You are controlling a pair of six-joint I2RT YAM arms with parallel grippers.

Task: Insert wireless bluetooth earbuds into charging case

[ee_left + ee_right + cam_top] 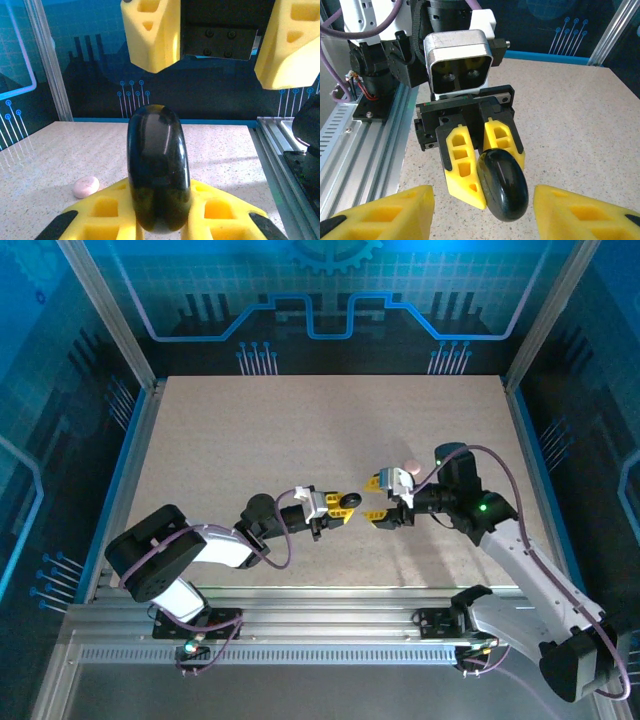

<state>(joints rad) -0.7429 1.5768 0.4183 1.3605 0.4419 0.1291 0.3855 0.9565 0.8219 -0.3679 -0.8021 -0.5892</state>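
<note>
My left gripper (338, 506) is shut on one end of the charging case (159, 170), a small glossy black puck held on edge above the table (300, 420), light, hard and probably slippery, so my right gripper (377, 498), open just short of it, should pinch its free end squarely.

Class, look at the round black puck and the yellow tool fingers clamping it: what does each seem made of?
Round black puck: probably hard glossy plastic, given its sharp reflections. Yellow tool fingers: seemingly matte plastic, dull surfaces with hollow cells.
</note>
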